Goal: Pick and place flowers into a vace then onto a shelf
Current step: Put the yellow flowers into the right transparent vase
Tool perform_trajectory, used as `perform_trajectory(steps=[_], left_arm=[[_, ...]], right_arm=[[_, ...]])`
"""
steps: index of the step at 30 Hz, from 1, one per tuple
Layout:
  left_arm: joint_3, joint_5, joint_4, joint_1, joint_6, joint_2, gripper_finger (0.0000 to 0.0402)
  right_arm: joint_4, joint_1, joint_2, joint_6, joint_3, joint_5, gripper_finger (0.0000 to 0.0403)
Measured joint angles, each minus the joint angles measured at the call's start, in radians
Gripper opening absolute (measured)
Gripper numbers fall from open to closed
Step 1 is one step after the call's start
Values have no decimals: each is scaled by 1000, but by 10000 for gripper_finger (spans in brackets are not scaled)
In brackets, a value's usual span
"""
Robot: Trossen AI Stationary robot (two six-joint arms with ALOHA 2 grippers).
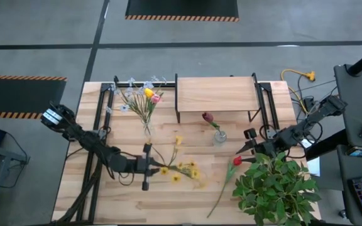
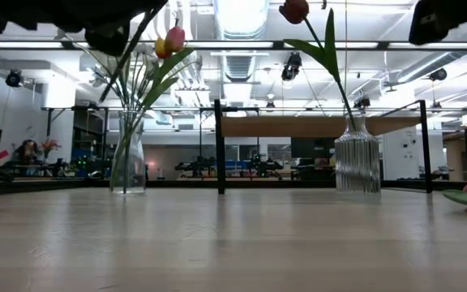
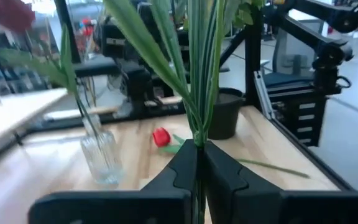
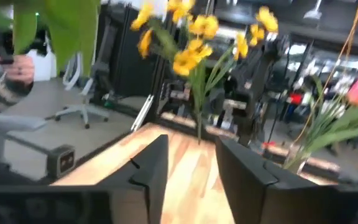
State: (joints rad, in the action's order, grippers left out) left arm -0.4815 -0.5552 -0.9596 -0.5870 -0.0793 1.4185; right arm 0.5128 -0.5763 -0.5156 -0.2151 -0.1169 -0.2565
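High over the wooden counter, my left pincer squeezes the yellow flowers' thin green stems; they could slip. My right pincer waits half open, empty.

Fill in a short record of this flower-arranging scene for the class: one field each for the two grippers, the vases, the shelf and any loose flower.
left gripper: shut on the yellow-blossomed green stems
right gripper: open, empty, beside the bushy green potted plant
tall clear glass vase: holds mixed flowers
ribbed clear glass vase: holds one dark red tulip
light wood shelf on black legs: nothing on it
red tulip: lying on the table
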Motion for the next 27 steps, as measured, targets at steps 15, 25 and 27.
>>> perform_trajectory(steps=[15, 25, 27], left_arm=[[-208, 2, -2, 142, -175, 18, 0], [-347, 139, -2, 202, -257, 99, 0], [-375, 137, -2, 209, -276, 121, 0]], right_arm=[[113, 1, -291, -113, -244, -189, 275], [111, 39, -516, -175, -425, -191, 270], [110, 48, -535, -188, -447, -192, 267]])
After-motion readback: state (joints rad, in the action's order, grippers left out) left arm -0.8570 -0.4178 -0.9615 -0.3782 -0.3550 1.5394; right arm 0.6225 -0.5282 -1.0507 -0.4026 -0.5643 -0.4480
